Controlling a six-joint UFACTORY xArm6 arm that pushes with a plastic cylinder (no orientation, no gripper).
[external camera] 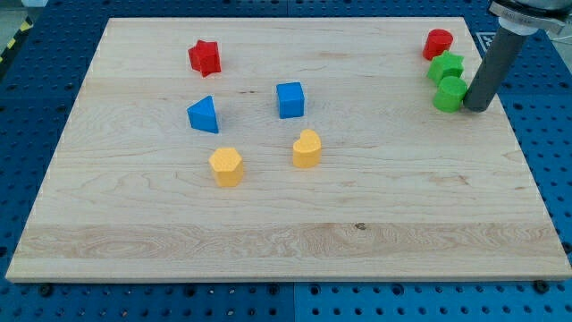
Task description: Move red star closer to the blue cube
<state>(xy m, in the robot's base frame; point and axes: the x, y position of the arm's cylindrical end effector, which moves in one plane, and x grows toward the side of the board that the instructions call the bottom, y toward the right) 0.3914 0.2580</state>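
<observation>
The red star lies near the view's top left of the wooden board. The blue cube sits to its lower right, toward the board's middle. My tip is at the view's right edge of the board, far from both, just right of a green block.
A blue triangular block lies left of the blue cube. Two yellow blocks lie below. A red cylinder and a green star stand at the top right, above the green block.
</observation>
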